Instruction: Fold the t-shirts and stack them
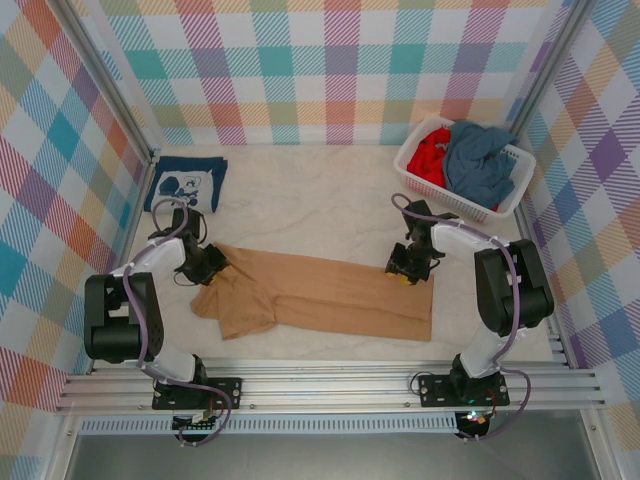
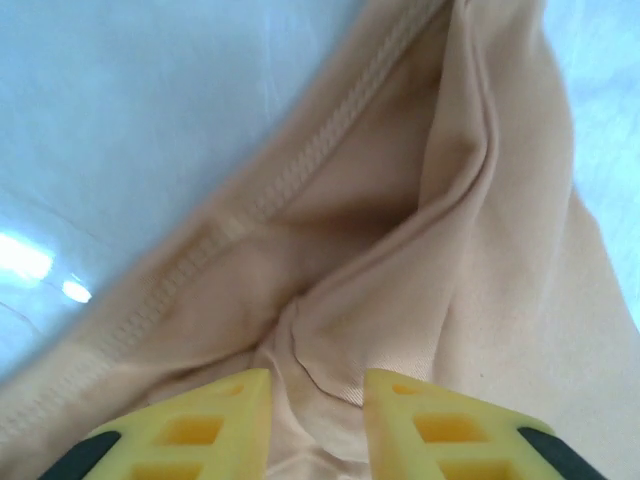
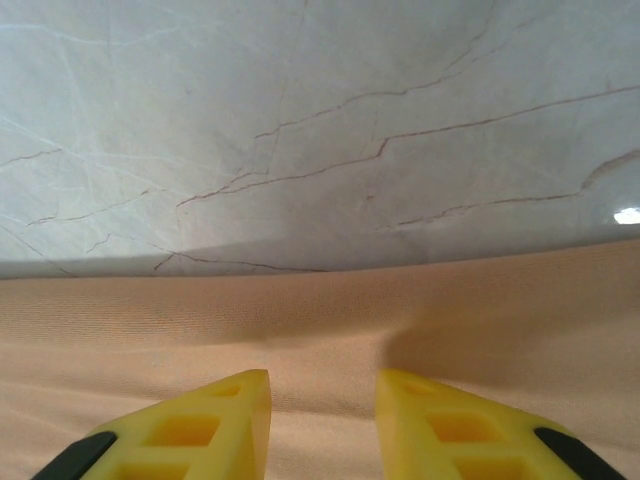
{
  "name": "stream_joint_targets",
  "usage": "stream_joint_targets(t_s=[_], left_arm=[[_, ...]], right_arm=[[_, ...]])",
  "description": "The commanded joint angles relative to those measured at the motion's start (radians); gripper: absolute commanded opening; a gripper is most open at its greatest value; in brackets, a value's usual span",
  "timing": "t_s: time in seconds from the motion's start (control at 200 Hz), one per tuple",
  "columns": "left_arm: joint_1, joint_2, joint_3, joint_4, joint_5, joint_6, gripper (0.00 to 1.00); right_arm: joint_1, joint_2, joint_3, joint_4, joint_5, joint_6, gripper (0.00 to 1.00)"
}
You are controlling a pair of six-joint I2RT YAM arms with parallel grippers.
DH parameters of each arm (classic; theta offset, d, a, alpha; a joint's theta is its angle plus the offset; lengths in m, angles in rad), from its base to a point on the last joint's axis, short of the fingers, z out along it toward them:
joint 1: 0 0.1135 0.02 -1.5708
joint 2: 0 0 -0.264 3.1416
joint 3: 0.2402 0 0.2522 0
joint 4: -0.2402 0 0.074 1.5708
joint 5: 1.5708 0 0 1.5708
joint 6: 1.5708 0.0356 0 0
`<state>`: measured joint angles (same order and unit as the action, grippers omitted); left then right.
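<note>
- Top view: four t-shirts in all. One tan t-shirt (image 1: 320,300) lies spread and partly folded across the table (image 1: 320,200), stretching from the left gripper (image 1: 215,265) to the right gripper (image 1: 403,270).
- Each of the two grippers sits at a far corner of the tan cloth, the left one at the bunched sleeve end and the right one at the straight end.
- One navy t-shirt (image 1: 187,182) with a white graphic lies folded beyond the left gripper's fingers, apart from them.
- One white basket (image 1: 408,165) stands beyond the right gripper's fingers. It holds two shirts, one red t-shirt (image 1: 430,155) and one grey-blue t-shirt (image 1: 480,160), the grey-blue lying partly over the red.
- Left wrist view: two yellow fingers (image 2: 230,410) of the left gripper (image 2: 318,385) stand partly apart. A raised fold of the tan t-shirt (image 2: 400,250) runs into the gap between them. I cannot tell whether the fold is pinched or merely lies there.
- One stitched hem runs away ahead of the left-hand finger, with bare table (image 2: 150,100) past it.
- Right wrist view: two yellow fingers (image 3: 220,410) of the right gripper (image 3: 322,385) are partly apart, and flat tan t-shirt (image 3: 300,310) cloth shows through the gap, so nothing is clamped.
- The cloth's edge lies just ahead of the fingertips, and veined pale table (image 3: 300,120) lies beyond it.
</note>
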<state>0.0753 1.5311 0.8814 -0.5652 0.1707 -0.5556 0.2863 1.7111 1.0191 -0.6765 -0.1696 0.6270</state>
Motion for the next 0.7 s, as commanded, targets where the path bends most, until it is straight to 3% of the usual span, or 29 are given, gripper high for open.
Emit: stream_joint_targets(t_s=[0.0, 0.385, 0.555, 0.695], left_arm=[[0.033, 0.018, 0.025, 0.001, -0.041, 0.105, 0.28], [0.036, 0.048, -0.025, 0.123, 0.027, 0.081, 0.25], [0.035, 0.039, -0.045, 0.133, 0.034, 0.074, 0.13], [0.036, -0.025, -0.057, 0.086, -0.025, 0.075, 0.02]], right_arm=[[-0.01, 0.02, 0.003, -0.01, -0.011, -0.006, 0.33], [-0.011, 0.033, -0.004, -0.006, -0.011, -0.003, 0.33], [-0.01, 0.041, -0.002, -0.012, 0.002, -0.003, 0.33], [-0.01, 0.053, -0.004, -0.02, 0.023, 0.003, 0.31]])
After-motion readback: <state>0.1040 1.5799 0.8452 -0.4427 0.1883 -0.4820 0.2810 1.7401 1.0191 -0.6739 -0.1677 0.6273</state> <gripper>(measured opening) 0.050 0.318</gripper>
